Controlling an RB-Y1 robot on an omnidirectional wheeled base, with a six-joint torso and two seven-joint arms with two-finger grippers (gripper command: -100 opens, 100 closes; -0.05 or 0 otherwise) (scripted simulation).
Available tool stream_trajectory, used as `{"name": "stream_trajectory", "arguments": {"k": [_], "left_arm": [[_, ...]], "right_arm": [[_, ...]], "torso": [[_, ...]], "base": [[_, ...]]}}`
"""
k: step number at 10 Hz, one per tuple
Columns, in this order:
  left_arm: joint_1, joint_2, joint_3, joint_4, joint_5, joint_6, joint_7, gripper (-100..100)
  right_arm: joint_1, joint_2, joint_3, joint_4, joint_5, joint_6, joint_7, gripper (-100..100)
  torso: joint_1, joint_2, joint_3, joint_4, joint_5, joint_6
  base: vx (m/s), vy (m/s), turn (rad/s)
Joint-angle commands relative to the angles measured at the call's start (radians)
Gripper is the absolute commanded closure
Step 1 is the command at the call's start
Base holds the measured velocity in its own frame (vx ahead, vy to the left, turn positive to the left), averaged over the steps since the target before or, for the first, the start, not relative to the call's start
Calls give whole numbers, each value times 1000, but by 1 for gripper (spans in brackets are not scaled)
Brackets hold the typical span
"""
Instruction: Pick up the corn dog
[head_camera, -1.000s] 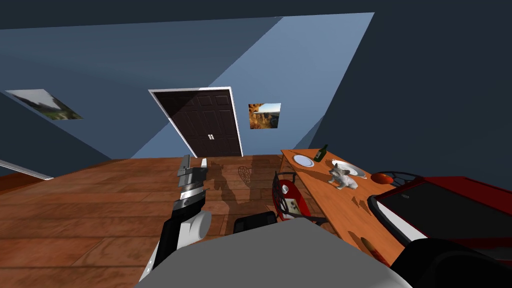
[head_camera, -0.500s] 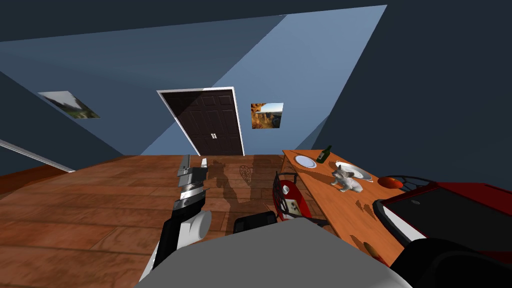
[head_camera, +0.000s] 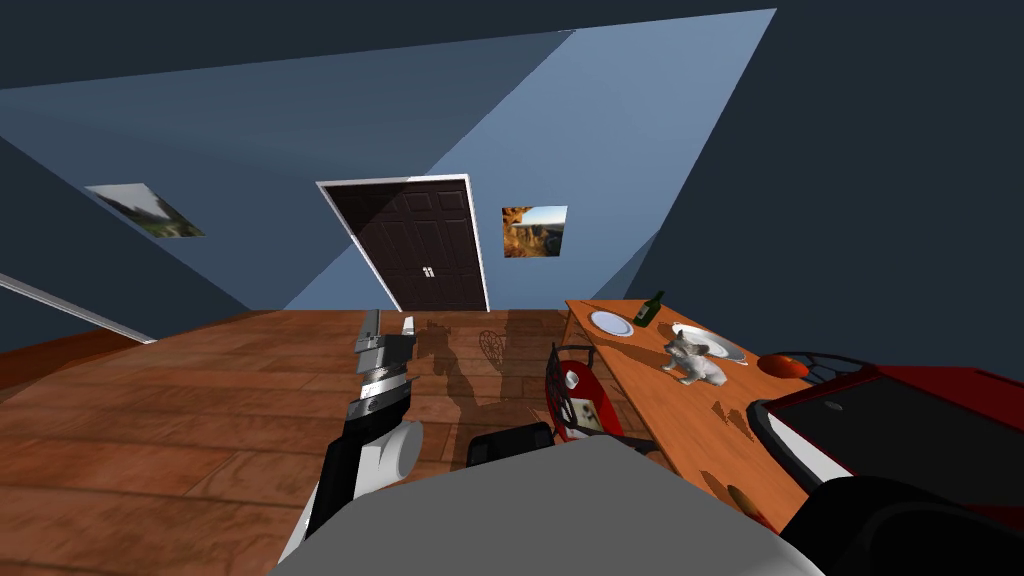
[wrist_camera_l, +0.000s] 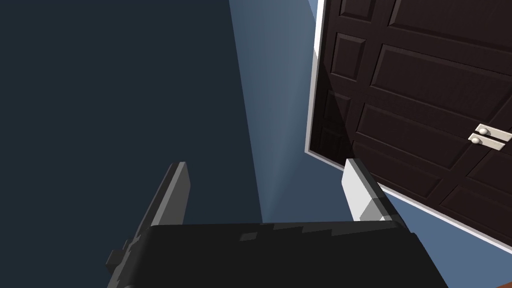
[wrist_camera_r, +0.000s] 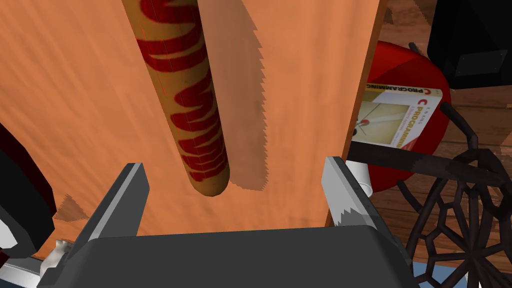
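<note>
The right gripper (wrist_camera_r: 233, 167) hangs low over an orange-brown table (wrist_camera_r: 75, 100). Its two fingers are wide apart and hold nothing.

The corn dog (wrist_camera_r: 185, 100) lies flat on this table. It is long and tan, with a red zigzag line all along it. Its long side runs straight away from the gripper, almost in line with the fingers, leaning just a little. Its round end points back at the gripper's dark box. That end sits between the two fingers and touches neither one. It is closer to the finger that is far from the table's edge. The other end goes out of the picture, so its stick cannot be seen. A dark shadow (wrist_camera_r: 240, 100) lies on the table right beside the corn dog.

The second finger is by the table's edge. Past that edge stands a red chair (wrist_camera_r: 405, 65) with a book (wrist_camera_r: 395, 117) on its seat.

In the head view, the table runs along the lower right of the frame. On its far end are a white plate (head_camera: 609, 322), a green bottle (head_camera: 649, 308) and a small grey animal toy (head_camera: 692, 360).

The left gripper (head_camera: 390, 320) is in the lower middle of that frame, a bit to the left, held up over the brown floor (head_camera: 200, 420). Its fingers are apart too, with nothing between them.
</note>
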Motion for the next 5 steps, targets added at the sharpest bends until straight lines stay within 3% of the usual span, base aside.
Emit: {"name": "stream_trajectory", "arguments": {"k": [1,4,5], "left_arm": [[0,0,0,0,0,0,0,0],[0,0,0,0,0,0,0,0],[0,0,0,0,0,0,0,0]], "right_arm": [[0,0,0,0,0,0,0,-100],[0,0,0,0,0,0,0,-100],[-3,28,22,15,12,1,13,-100]], "torso": [[0,0,0,0,0,0],[1,-1,0,0,0,0],[0,0,0,0,0,0]], "base": [[0,0,0],[5,5,-18],[-29,-27,95]]}}
